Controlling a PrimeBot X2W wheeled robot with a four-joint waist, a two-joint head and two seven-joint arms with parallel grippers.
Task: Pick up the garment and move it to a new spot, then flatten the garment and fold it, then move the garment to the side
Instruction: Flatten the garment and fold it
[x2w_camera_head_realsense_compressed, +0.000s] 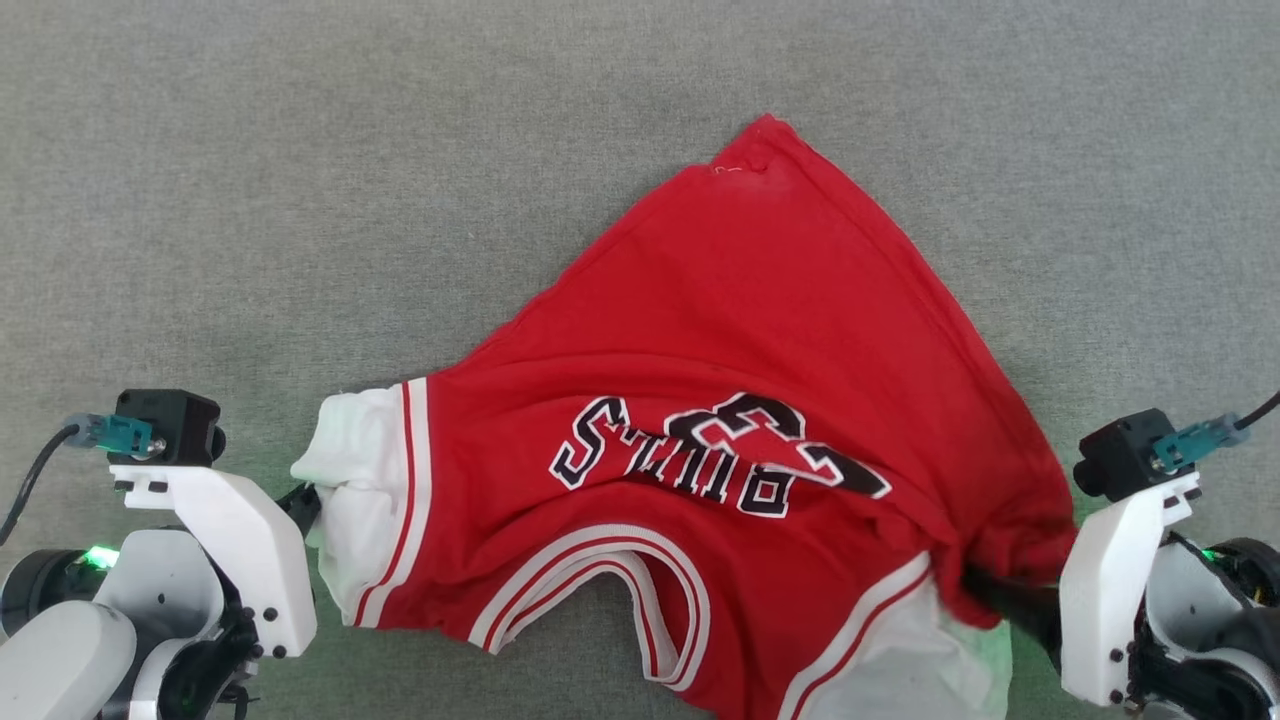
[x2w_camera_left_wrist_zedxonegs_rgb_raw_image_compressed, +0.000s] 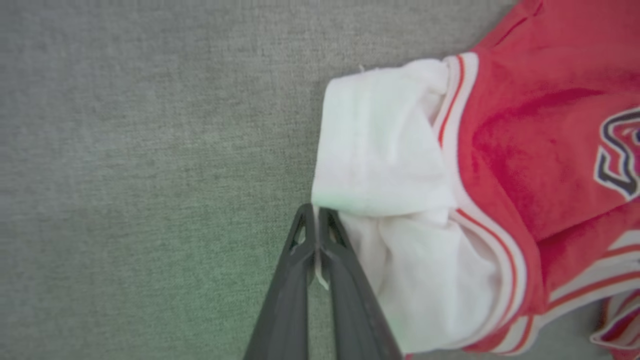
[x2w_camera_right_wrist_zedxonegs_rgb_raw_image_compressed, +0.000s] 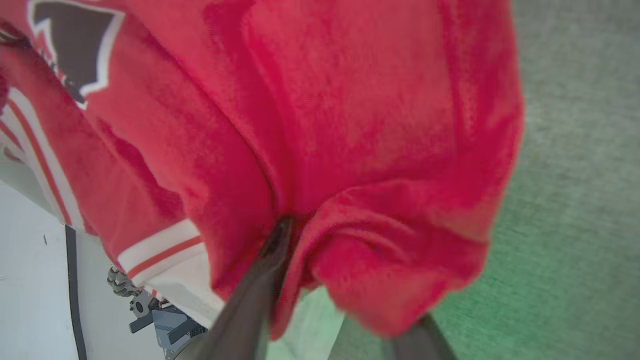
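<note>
The garment (x2w_camera_head_realsense_compressed: 760, 330), a red jersey with white sleeves, striped trim and black lettering, lies spread but wrinkled on the grey surface, collar toward me. My left gripper (x2w_camera_head_realsense_compressed: 305, 500) sits at the white sleeve's edge. In the left wrist view its fingers (x2w_camera_left_wrist_zedxonegs_rgb_raw_image_compressed: 316, 212) are pressed together with a sliver of white cloth pinched between them. My right gripper (x2w_camera_head_realsense_compressed: 1000, 590) is at the garment's other shoulder. In the right wrist view its fingers (x2w_camera_right_wrist_zedxonegs_rgb_raw_image_compressed: 350, 280) stand apart, and a bunched red fold of the garment (x2w_camera_right_wrist_zedxonegs_rgb_raw_image_compressed: 350, 125) drapes over and between them.
Grey woven surface (x2w_camera_head_realsense_compressed: 300, 150) stretches on all sides of the garment, widest at the far and left sides. Part of my own pale body and some dark hardware (x2w_camera_right_wrist_zedxonegs_rgb_raw_image_compressed: 150, 315) show at the lower left of the right wrist view.
</note>
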